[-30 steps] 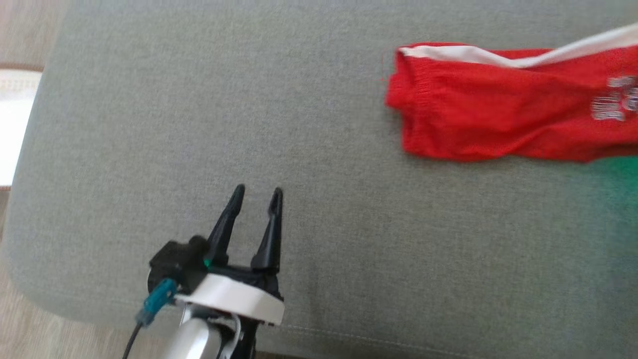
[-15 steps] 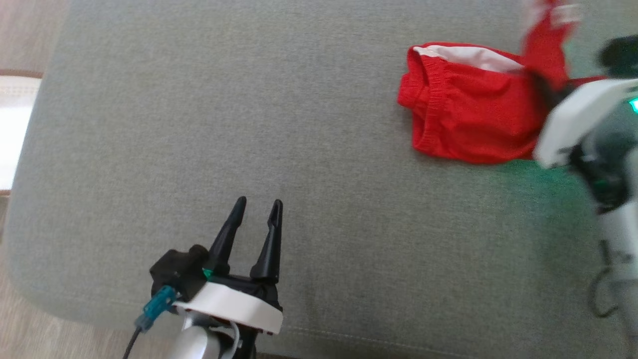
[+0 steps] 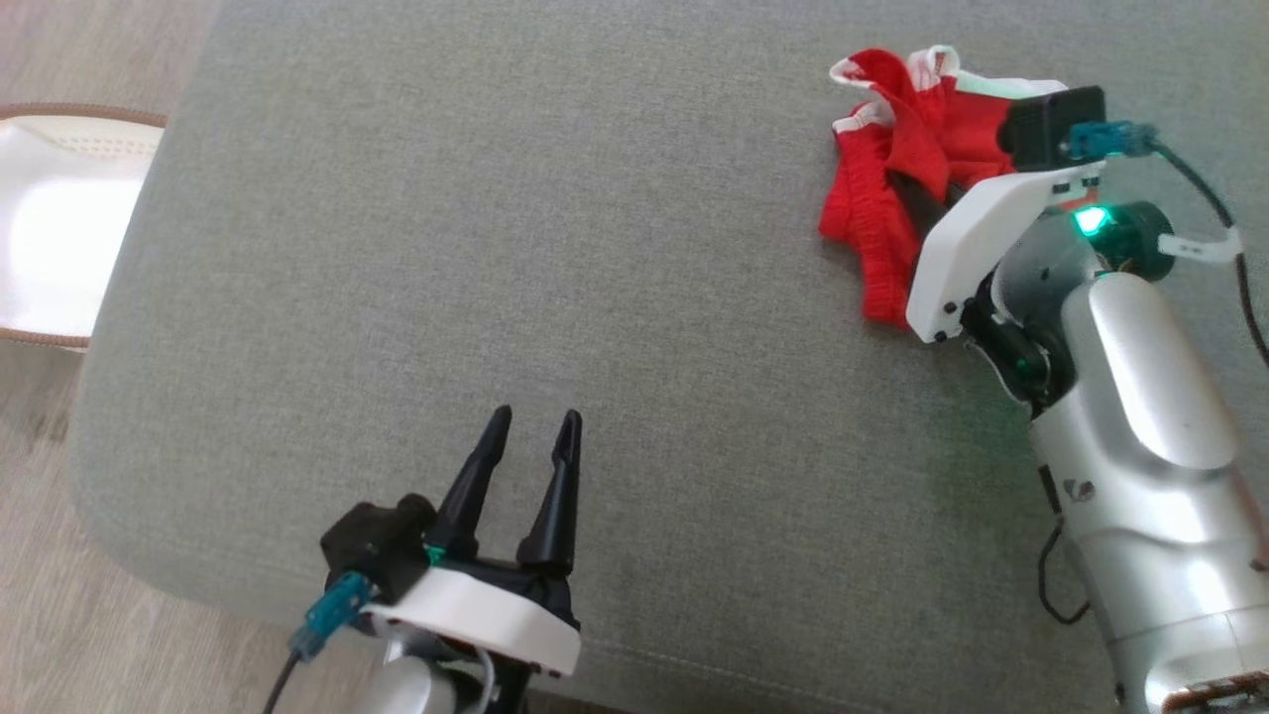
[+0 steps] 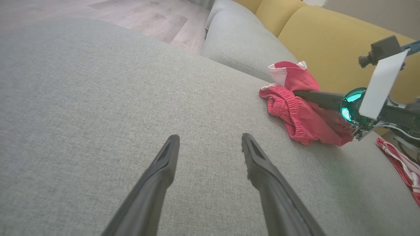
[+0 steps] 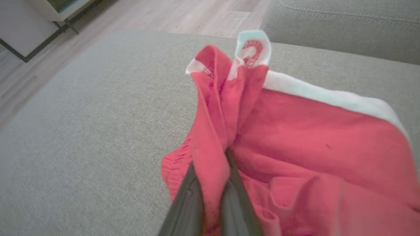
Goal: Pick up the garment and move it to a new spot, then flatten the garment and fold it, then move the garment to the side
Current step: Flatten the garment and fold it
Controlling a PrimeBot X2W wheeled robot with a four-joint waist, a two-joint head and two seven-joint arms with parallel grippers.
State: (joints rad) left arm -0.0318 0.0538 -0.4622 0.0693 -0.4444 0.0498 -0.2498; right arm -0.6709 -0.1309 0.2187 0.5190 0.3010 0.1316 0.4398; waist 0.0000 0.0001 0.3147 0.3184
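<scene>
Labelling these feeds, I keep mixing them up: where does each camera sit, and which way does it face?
Head view: on the head, facing down at the grey cushion; open left gripper lower left, right arm at right.
Left wrist view: on the left wrist, looking along its fingers toward the yellow sofa back; right gripper shows too.
Right wrist view: on the right wrist, looking along shut fingers pinching the red garment.
All three share garment and cushion.
</scene>
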